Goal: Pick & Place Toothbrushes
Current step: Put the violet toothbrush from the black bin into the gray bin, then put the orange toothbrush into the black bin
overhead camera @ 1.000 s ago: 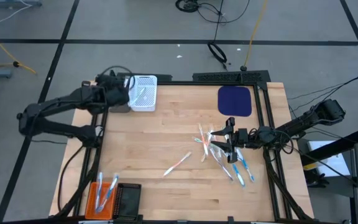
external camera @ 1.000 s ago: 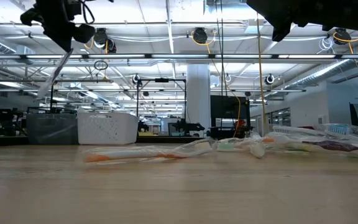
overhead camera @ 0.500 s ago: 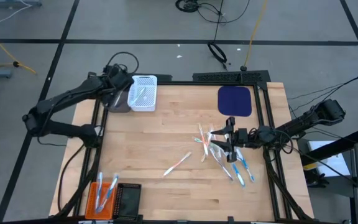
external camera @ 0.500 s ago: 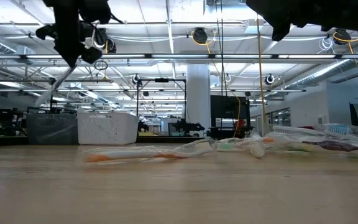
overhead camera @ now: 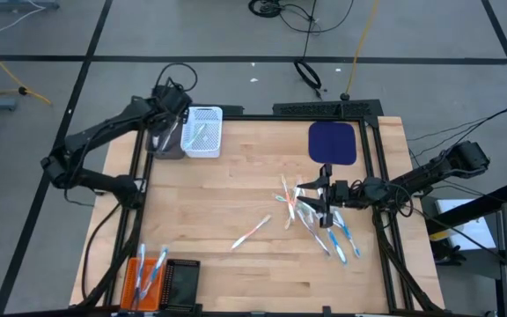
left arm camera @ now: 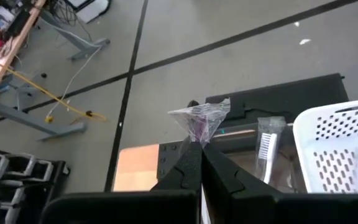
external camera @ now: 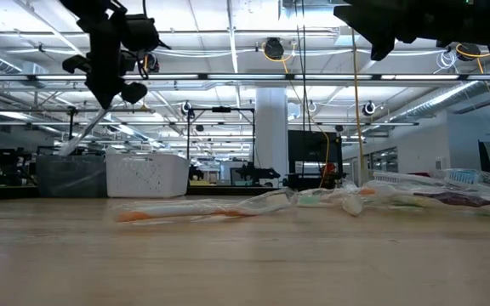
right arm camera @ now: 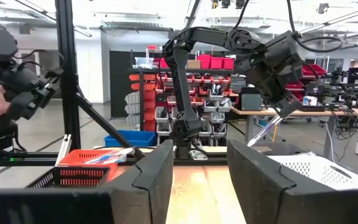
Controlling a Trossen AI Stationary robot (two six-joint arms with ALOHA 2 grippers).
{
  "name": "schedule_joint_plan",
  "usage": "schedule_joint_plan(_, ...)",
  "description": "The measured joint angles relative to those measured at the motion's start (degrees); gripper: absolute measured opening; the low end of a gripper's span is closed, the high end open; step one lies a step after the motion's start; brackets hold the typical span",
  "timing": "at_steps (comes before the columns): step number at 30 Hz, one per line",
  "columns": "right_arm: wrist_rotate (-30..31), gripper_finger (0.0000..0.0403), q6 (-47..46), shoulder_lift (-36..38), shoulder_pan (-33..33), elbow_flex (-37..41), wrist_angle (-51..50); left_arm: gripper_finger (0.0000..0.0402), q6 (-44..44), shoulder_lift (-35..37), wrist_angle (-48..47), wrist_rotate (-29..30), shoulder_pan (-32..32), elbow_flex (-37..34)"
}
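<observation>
Toothbrushes (overhead camera: 311, 216), thin plastic sticks in crinkly clear wrappers, lie heaped near the worktop's (overhead camera: 236, 198) right edge; one lies apart toward the middle. The left end effector (left arm camera: 199, 149) is clamped on a wrapped toothbrush (left arm camera: 201, 119) above the grey basket (overhead camera: 202, 132) at the back-left corner. The right end effector (overhead camera: 322, 201), its fingers parted, hovers over the heap. More brushes fill an orange bin (overhead camera: 143, 277) at the front-left corner.

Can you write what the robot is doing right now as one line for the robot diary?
left gripper: shut on wrapped toothbrush, above grey basket | right gripper: jaws open, over toothbrush pile | white basket: holds toothbrush
</observation>
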State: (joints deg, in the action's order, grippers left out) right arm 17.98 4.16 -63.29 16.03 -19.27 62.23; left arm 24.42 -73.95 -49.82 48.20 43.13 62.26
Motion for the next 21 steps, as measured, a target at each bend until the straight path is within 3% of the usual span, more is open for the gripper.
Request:
schedule_joint_plan(11,0.0,0.0141,0.0,0.0,0.0,0.0,-0.2,0.0019,0.6,0.1,0.0,-2.1,0.7,0.0)
schedule_joint_plan(21,-0.1,0.0141,0.0,0.0,0.0,0.0,-0.3,0.0063,0.8,0.1,0.0,-2.8,0.7,-1.5)
